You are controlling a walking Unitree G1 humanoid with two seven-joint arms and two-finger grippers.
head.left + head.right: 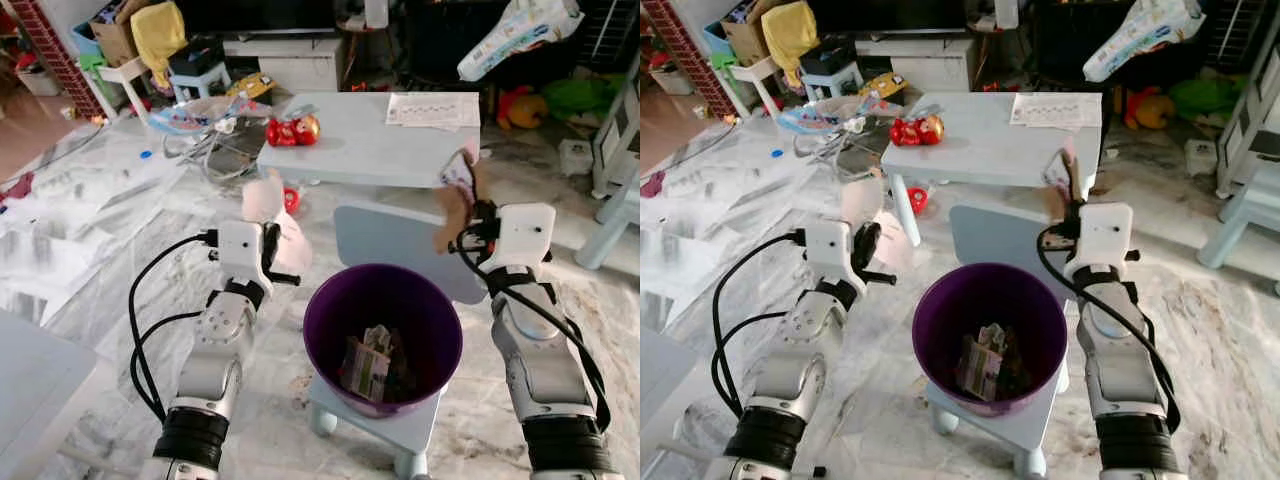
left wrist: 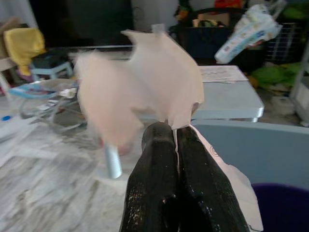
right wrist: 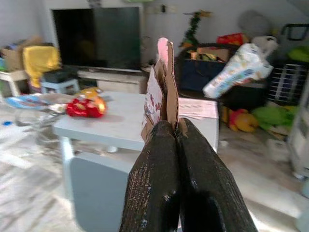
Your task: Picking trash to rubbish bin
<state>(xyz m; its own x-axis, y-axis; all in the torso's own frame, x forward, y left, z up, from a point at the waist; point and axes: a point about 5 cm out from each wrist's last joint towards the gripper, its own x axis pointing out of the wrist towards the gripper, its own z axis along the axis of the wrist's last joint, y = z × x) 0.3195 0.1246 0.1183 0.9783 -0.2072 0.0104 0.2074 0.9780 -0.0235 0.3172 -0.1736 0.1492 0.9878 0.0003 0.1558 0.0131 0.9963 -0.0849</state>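
Note:
A purple bin [image 1: 383, 338] stands on a small pale blue stool [image 1: 375, 425] right before me, with several pieces of trash [image 1: 368, 366] inside. My left gripper [image 1: 274, 250] is held up just left of the bin's rim, shut on a pale pink sheet of paper [image 2: 145, 82]. My right gripper [image 1: 466, 232] is raised to the right of the bin, behind its rim, shut on a flattened piece of cardboard packaging [image 3: 160, 96] that sticks up between its fingers [image 3: 193, 183].
A low pale blue table [image 1: 370, 140] behind the bin carries a red toy [image 1: 292, 130] and a printed sheet [image 1: 433, 109]. Plastic sheeting and clutter [image 1: 90, 190] cover the floor to the left. Boxes, stools and bags line the back wall.

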